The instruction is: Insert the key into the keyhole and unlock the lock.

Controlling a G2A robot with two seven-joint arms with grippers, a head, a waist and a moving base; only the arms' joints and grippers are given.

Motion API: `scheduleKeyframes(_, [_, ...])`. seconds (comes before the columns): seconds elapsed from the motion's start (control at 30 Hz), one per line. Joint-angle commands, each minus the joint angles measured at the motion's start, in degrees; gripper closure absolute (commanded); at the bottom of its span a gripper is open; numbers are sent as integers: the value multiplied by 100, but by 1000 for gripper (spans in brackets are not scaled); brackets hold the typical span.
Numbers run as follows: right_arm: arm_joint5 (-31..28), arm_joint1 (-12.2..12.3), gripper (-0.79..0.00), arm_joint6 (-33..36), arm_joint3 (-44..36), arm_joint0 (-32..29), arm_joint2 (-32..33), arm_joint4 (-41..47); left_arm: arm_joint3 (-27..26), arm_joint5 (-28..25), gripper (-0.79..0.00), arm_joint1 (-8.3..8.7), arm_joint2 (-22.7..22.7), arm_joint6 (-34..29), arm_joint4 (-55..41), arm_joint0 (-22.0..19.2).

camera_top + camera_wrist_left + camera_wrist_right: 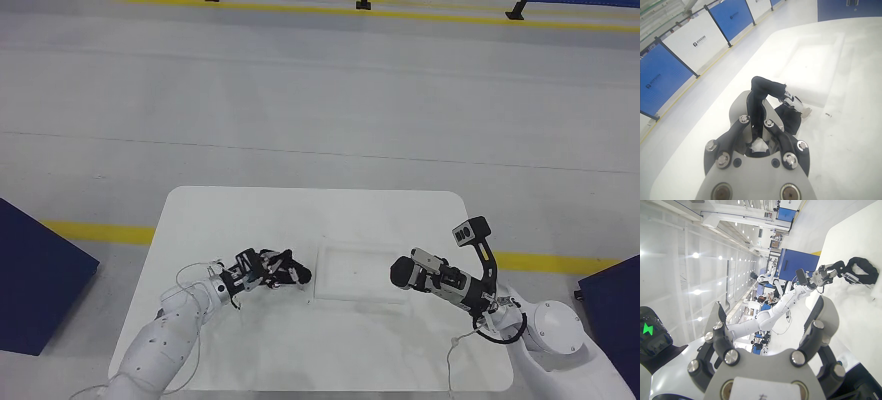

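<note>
The lock (768, 86) was a loop of cable sheathed in black fabric that was frayed at one end. It joined a short silver barrel (792, 101) with a key standing in its end, its pale, flat head showing. In the top view it was held up left of the frame's centre over the white table (250, 340), just beside the left edge of the tray (360, 285) and outside it. The barrel end pointed toward that edge. The left gripper (755, 100) had its jaws pressed together on the black sheath, which ran up between its fingers and arched over toward the barrel. The tray was a shallow white rectangle with a raised rim, sitting at the centre of the table. A small dark speck (827, 114) rested on the table to the right of the key's head in the left wrist view, too small to identify. The right gripper (770, 306) sat at the tray's right edge in the top view, right of the frame's centre, well apart from the lock. Its jaws were spread wide with nothing between them.
</note>
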Motion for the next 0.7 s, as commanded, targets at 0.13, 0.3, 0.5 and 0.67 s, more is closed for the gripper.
scheduleKeyframes(0.13, [0,0,-785,0,0,0,0,0,57,-183,0,28,27,-411,-85,6])
scheduleKeyframes(0.3, [0,0,-785,0,0,0,0,0,-19,-319,0,67,53,-689,-73,32])
scheduleKeyframes(0.5, [0,0,-785,0,0,0,0,0,-247,-592,-785,117,-7,-1036,-288,111])
scheduleKeyframes(0.67, [0,0,-785,0,0,0,0,0,-693,-868,-785,192,-116,-1407,-445,285])
